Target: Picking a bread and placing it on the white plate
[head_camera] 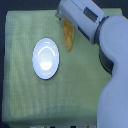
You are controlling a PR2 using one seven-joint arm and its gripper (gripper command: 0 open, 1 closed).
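- Cloth [20, 100], pale green, covers the table.
- White plate [46, 58] lies on it, bare, toward the exterior view's left.
- Bread [68, 36] lies on the cloth just beyond the plate, apart from it.
- Gripper [61, 16] sits at the bread's far end; its opening and grasp cannot be made out.

A pale grey-white arm [107, 60] spans the top and right of the view here, smooth rounded shells all along it. Behind the tool sits a boxy white forearm housing [82, 12] with a dark slot on its side, then a bulbous light-grey joint [116, 35] edged in dark. The gripper's [61, 16] tip looks pale and blurred.
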